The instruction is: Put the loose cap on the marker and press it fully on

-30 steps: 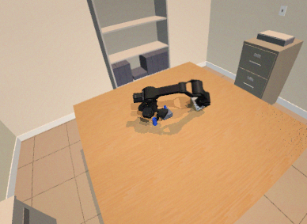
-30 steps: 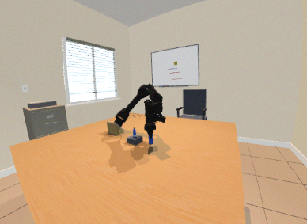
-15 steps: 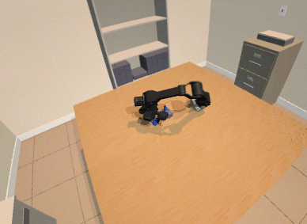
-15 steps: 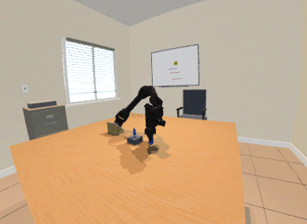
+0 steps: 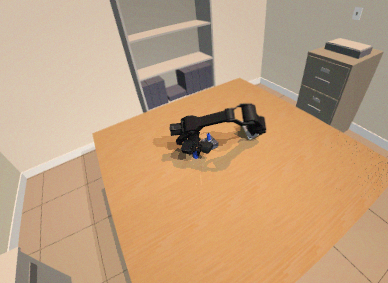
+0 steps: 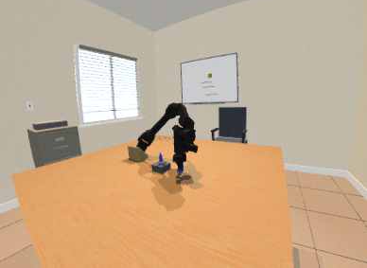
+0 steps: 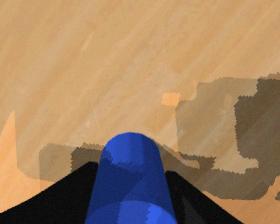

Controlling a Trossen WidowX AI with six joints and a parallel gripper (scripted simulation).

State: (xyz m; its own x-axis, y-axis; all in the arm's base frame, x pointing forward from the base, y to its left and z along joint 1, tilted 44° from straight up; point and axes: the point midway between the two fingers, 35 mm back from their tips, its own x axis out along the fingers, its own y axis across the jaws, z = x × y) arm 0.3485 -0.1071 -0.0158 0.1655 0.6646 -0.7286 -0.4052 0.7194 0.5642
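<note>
The blue cap is upright at table level, beside the holder block. My gripper points down over it and is shut on the cap, with one black finger against each side in the wrist view. The fingers hide much of the cap in the top and exterior views. The blue marker stands tip up in the dark grey holder block. The marker and block are out of the wrist view.
The wooden table carries the arm's base, on the far side of the holder block from the gripper. My forearm passes above the block. Shelves, cabinets and a chair stand off the table.
</note>
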